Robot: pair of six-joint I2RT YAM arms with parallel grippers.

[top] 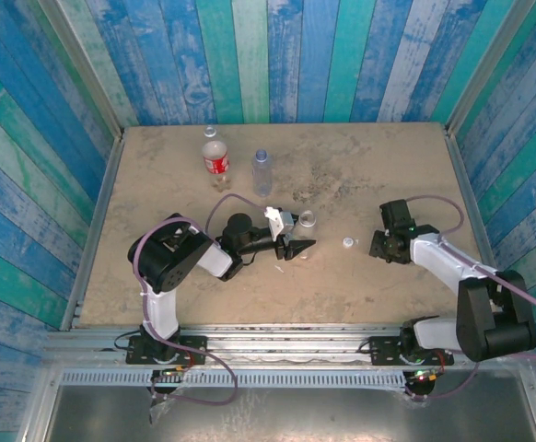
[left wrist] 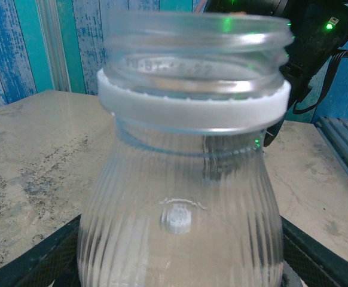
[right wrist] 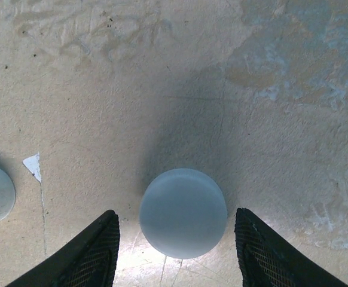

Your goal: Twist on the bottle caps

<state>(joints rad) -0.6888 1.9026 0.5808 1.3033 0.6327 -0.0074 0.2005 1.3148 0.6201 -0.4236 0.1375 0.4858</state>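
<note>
Clear ribbed plastic bottle (left wrist: 180,179), open-mouthed, sits clamped in my left claw (left wrist: 180,269), while my right claw (right wrist: 175,254) stands part-open astride a pale round cap (right wrist: 183,212) on the bench (right wrist: 102,72), touching neither side.

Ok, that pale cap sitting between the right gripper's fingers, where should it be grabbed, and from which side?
Grip the cap by its round side wall, coming straight down from above. It lies flat on the table, so only the rim offers two opposite faces. The right gripper straddles it with gaps, so closing evenly should do.
</note>
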